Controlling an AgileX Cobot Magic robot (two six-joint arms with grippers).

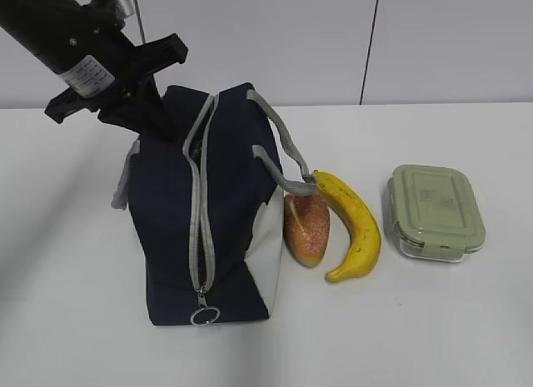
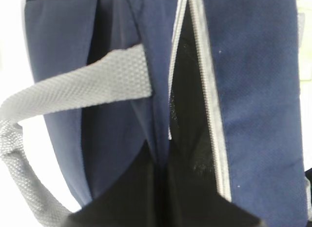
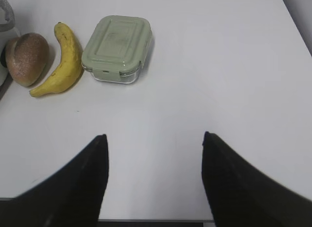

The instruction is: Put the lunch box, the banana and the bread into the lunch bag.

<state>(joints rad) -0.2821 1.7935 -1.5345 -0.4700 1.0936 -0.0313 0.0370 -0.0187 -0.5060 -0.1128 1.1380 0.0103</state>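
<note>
Navy woven cloth lunch bag [image 1: 225, 212] with coarse grey webbing; matt green-lidded clear lunch box [image 1: 435, 210]; smooth banana [image 1: 356, 224].

The lunch bag [image 2: 253, 90] filled the frame, its zipper [image 2: 207, 90] parted just above the closed jaws. A grey handle [image 2: 78, 88] crossed to their left.

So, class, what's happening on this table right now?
The left gripper has closed on the far end of the lunch bag, whose zipper is partly open. The bread, banana and lunch box lie on the table beside the bag, none packed yet. The right gripper hovers with jaws open, holding nothing.
</note>
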